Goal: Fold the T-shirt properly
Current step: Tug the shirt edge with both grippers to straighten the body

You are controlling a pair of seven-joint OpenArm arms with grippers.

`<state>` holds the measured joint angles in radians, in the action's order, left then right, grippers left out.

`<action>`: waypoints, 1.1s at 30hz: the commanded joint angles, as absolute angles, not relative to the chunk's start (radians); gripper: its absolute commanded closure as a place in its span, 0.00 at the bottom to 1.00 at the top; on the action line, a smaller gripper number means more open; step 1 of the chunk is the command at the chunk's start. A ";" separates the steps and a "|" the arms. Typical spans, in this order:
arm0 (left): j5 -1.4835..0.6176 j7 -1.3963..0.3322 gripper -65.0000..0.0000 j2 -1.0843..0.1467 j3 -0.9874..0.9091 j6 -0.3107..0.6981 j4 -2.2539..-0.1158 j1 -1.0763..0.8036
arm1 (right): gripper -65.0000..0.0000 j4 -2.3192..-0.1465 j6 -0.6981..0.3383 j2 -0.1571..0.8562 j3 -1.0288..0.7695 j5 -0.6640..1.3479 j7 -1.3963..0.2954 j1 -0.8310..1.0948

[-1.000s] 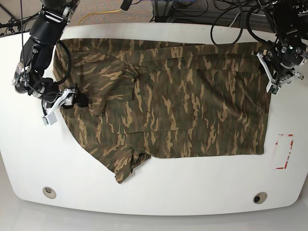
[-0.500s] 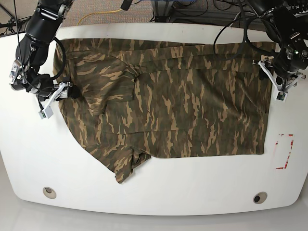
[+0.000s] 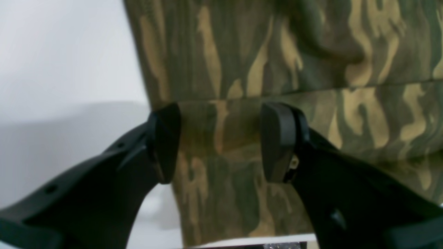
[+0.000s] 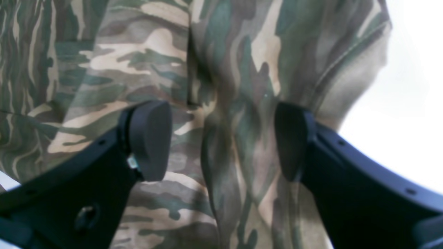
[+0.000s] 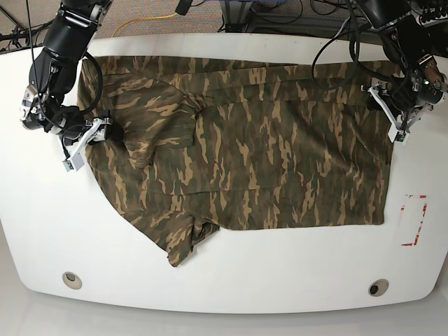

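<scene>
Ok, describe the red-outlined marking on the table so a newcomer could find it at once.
Start from the white table with the camouflage T-shirt spread across it. Follow the shirt's straight hem edge on the base view's right, then look just beyond its lower corner. There lies a small rectangular marking, the only red thing on the tabletop, unlike the two round fittings near the front edge.

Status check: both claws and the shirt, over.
Left claw open over hem edge. Right claw open over sleeve end. T-shirt flat on table, unfolded. Nothing blocking.

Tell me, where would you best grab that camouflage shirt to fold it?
Probably by its edges. The T-shirt lies flat, so its hem and the sleeve edge are what can be pinched. The left hand could take the hem from that side, the right hand the sleeve end; both are open.
</scene>
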<state>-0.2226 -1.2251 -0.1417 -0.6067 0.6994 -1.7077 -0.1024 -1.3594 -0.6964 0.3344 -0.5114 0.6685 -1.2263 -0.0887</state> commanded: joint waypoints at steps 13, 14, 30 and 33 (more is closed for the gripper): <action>-0.225 -1.213 0.48 -0.188 -0.615 0.698 -1.745 -0.097 | 0.31 -1.377 -0.698 0.358 -0.518 0.687 -1.208 -0.110; -0.219 -1.213 0.48 -0.194 -0.615 0.698 -1.745 -0.097 | 0.31 -1.377 -0.698 0.358 -0.518 0.687 -1.208 -0.110; -0.165 -1.171 0.48 -0.193 -0.608 0.698 -1.672 -0.110 | 0.31 -1.377 -0.698 0.354 -0.515 0.687 -1.208 -0.111; -0.165 -1.171 0.48 -0.193 -0.608 0.698 -1.675 -0.110 | 0.31 -1.377 -0.698 0.354 -0.515 0.687 -1.208 -0.111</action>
<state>-0.1577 -1.1812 -0.1757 -0.6067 0.6979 -1.6573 -0.1215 -1.3594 -0.6964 0.3351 -0.5095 0.6685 -1.2259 -0.0898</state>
